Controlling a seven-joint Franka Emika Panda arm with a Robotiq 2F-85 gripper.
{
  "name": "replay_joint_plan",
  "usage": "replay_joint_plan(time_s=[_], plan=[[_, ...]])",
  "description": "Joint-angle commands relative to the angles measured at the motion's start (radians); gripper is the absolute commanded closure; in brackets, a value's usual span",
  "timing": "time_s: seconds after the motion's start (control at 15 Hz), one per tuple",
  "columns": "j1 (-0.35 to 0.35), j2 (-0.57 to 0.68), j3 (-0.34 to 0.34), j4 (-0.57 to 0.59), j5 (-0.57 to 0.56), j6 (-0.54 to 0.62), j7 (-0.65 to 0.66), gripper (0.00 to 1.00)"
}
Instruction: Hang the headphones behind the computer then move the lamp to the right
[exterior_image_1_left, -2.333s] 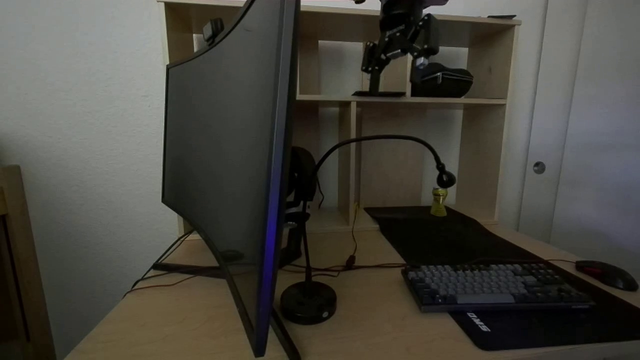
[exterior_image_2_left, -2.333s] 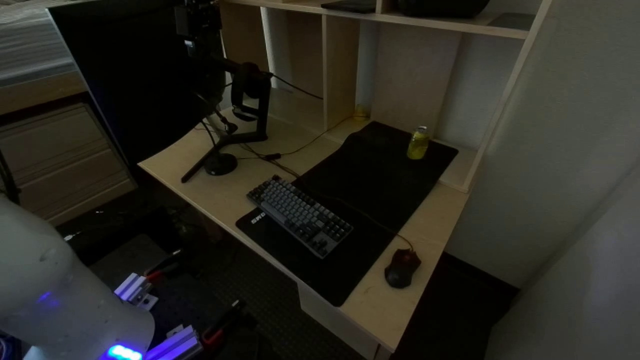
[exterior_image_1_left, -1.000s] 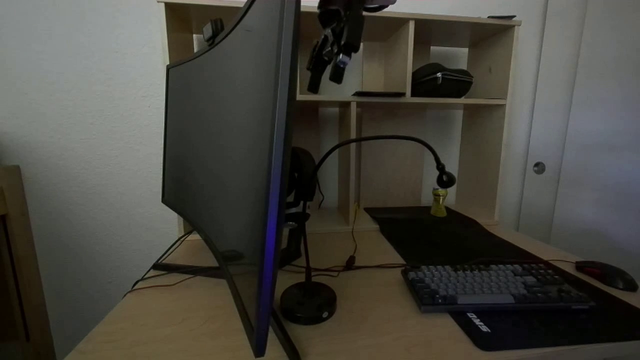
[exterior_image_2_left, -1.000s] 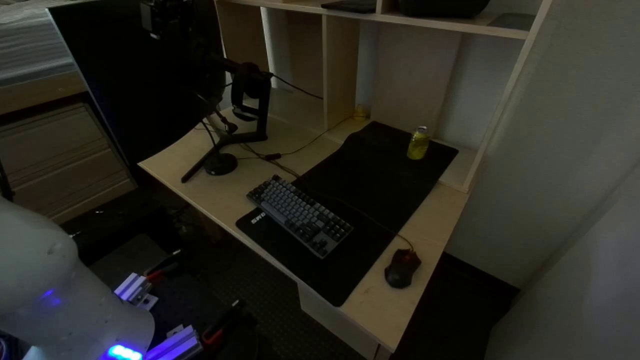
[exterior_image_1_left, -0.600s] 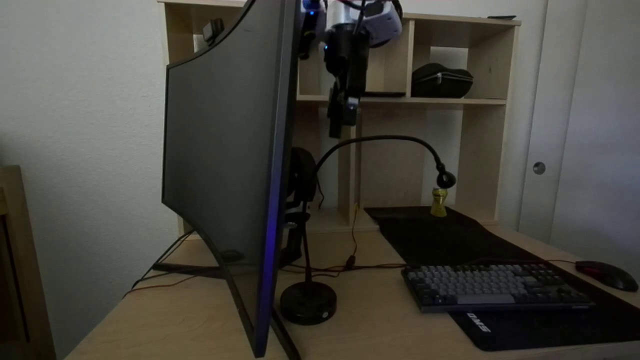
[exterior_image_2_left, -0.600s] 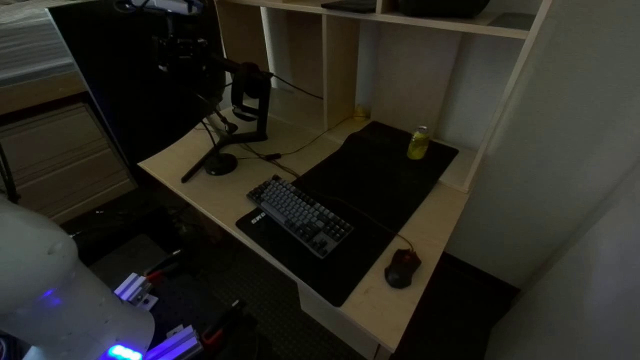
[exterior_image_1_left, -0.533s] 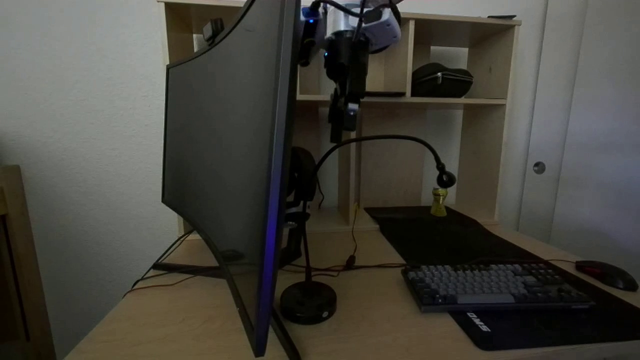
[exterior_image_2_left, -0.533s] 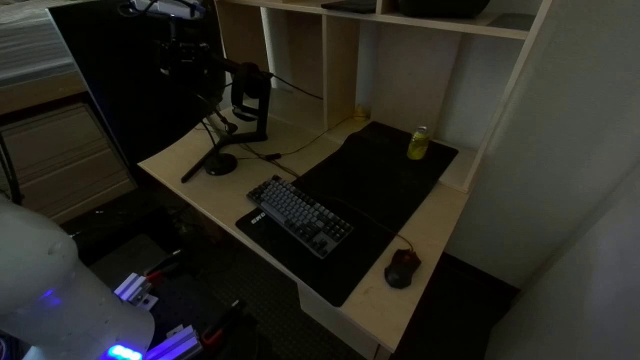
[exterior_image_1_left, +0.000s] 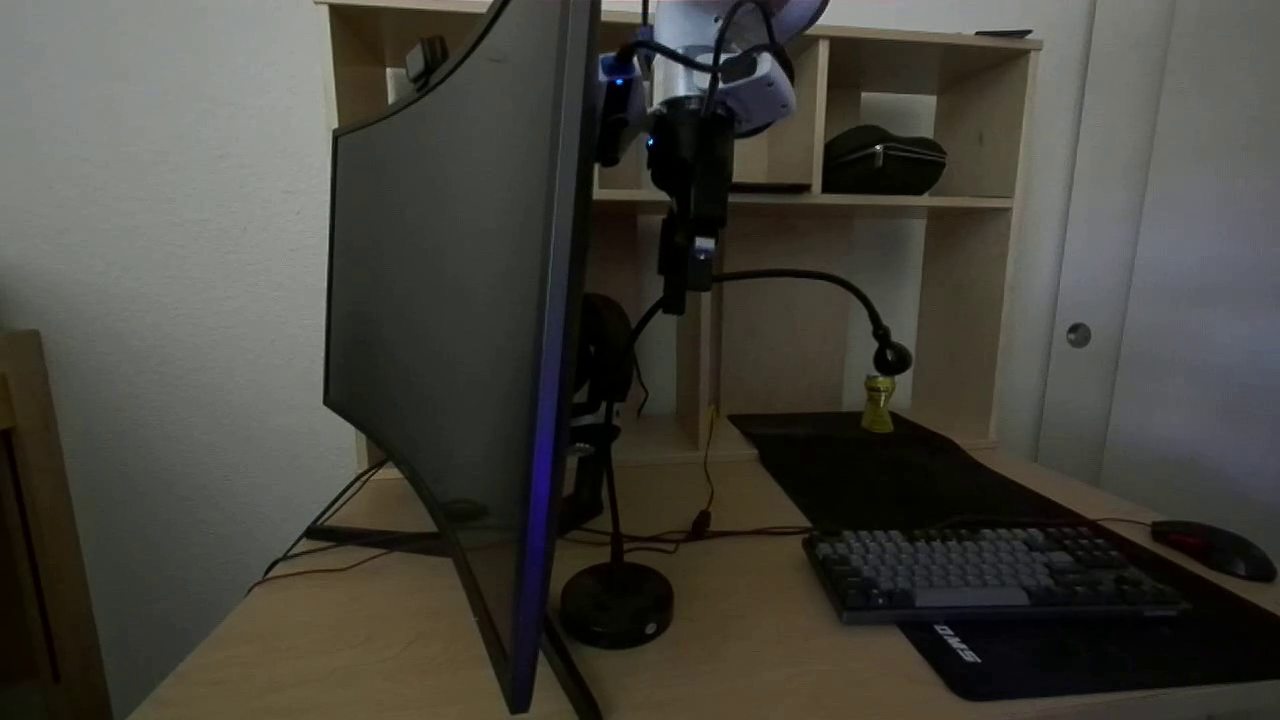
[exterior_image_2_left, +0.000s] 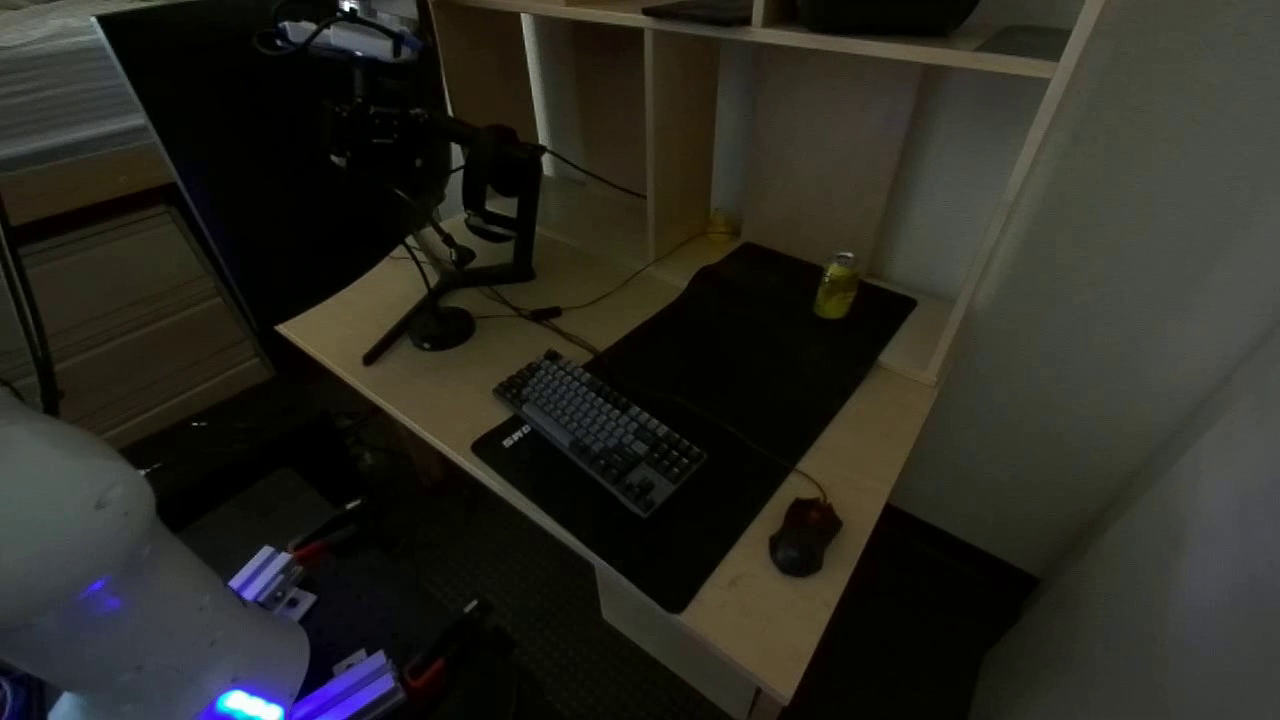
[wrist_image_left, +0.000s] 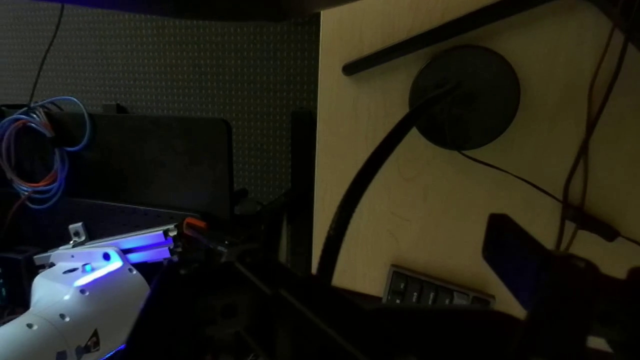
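Observation:
The lamp stands on the desk beside the computer, a big curved monitor (exterior_image_1_left: 450, 250) with a blue-purple edge. Its round base (exterior_image_1_left: 617, 605) and small head (exterior_image_1_left: 891, 357) show in an exterior view. My gripper (exterior_image_1_left: 687, 290) points down at the gooseneck and covers part of it there. Seen from the wrist, the gooseneck (wrist_image_left: 350, 205) curves from the base and vanishes behind my dark gripper. One finger (wrist_image_left: 515, 260) stands well apart from it; the opposite finger blends into the dark floor. A black looped shape on the monitor's stand appears to be the headphones (exterior_image_2_left: 488, 180).
A keyboard (exterior_image_1_left: 990, 575), a desk mat (exterior_image_1_left: 870, 480) and a mouse (exterior_image_1_left: 1213, 550) lie to the side. A yellow can (exterior_image_2_left: 836, 287) is on the mat. Cables (exterior_image_1_left: 740, 532) cross the desk. A black case (exterior_image_1_left: 885, 160) sits on the shelf.
In an exterior view my gripper has moved left from in front of the upper shelf, then come down to the gooseneck. The wrist has turned. The lamp, monitor and headphones look unmoved.

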Motion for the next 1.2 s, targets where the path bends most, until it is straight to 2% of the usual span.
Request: replay_joint_plan(time_s=[0.0, 0.2, 0.27, 0.33, 0.6, 0.73, 0.8, 0.87, 0.93, 1.13], plan=[[0.007, 0.088, -0.009, 0.028, -0.008, 0.017, 0.008, 0.0], [0.012, 0.115, -0.015, 0.015, -0.009, 0.075, -0.01, 0.0], [0.011, 0.117, -0.016, 0.001, -0.008, 0.113, -0.032, 0.25], [0.011, 0.119, -0.017, -0.004, -0.013, 0.138, -0.039, 0.27], [0.013, 0.117, -0.022, -0.038, -0.03, 0.213, -0.047, 0.55], [0.012, 0.098, -0.027, -0.052, -0.06, 0.19, -0.054, 0.67], [0.014, 0.1, -0.028, -0.048, -0.091, 0.173, -0.069, 0.54], [0.014, 0.102, -0.029, -0.043, -0.122, 0.157, -0.092, 0.51], [0.015, 0.106, -0.03, -0.037, -0.168, 0.147, -0.132, 0.29], [0.011, 0.118, -0.03, -0.018, -0.26, 0.129, -0.251, 0.11]])
